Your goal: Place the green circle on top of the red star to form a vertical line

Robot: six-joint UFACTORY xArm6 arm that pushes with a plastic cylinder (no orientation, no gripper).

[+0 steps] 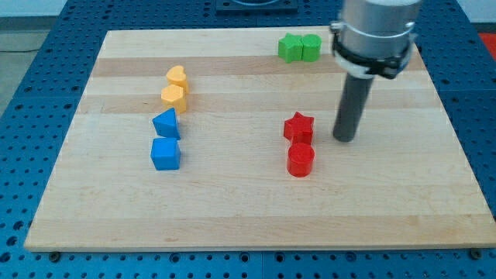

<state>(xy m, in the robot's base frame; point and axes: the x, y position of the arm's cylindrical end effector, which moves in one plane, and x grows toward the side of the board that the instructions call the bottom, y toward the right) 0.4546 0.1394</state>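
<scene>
Light wooden desk (248, 209) w/ plank grain, sitting on a blue perforated base (31, 93). The arm carries no claw, so there's no wide/narrow state to report; it ends in a straight dark rod under a grey cylindrical mount (376, 35). My tip (345, 139) rests on the desk just right of the red star-shaped block (298, 126), close beside it but apart, a thin strip of wood showing between them.

Green circular block (311, 47) sits at the far edge, right of centre, touching the green star-shaped block (291, 48) on its left. Both are well apart from the red star, far side of it and roughly in line w/ it. The rod's mount hangs just right of the green pair.

Red cylindrical block (300, 160) sits directly on the near side of the red star, touching or almost touching; can't tell which.

Left half of desk: yellow heart-shaped block (177, 77) farthest, then a second yellow block (173, 97), shape unclear, touching it. Nearer: blue block w/ pointed top (166, 123), then blue cube (165, 153) just beside it. All four form a rough far-to-near column.
</scene>
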